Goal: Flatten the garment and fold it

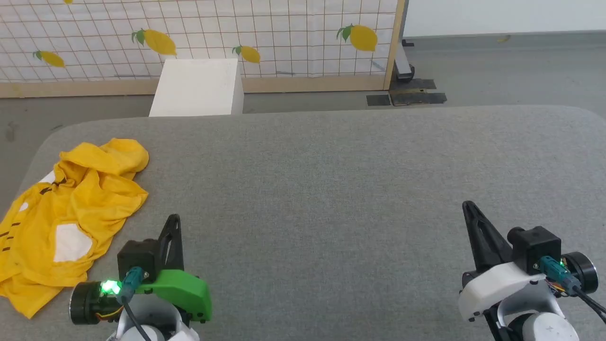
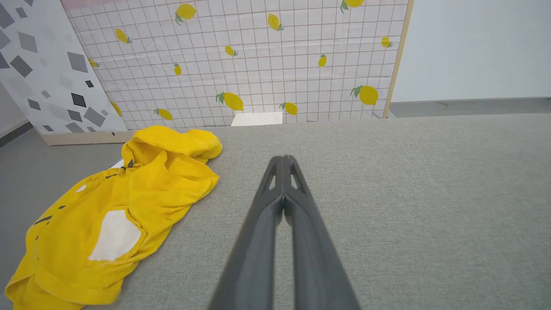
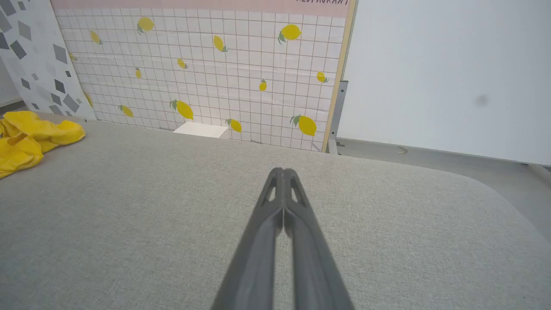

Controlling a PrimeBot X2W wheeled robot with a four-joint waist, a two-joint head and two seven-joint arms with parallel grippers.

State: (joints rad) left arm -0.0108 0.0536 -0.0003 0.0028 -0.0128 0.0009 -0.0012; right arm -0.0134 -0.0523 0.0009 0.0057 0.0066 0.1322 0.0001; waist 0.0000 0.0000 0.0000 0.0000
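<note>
Along the bench's (image 1: 331,161) left edge, yellow T-shirt (image 1: 71,208) lies crumpled, untouched. Over the bench's near left, left tool (image 1: 174,219); near right, right tool (image 1: 467,205). Both pinched shut, empty. Flattening unstarted, by my reading; next: open, reach for cloth.

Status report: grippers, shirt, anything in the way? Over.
Left gripper shut, empty, beside yellow T-shirt. Right gripper shut, empty, well off to the right. T-shirt crumpled at left edge of grey table, untouched. Nothing between it and left gripper.
</note>
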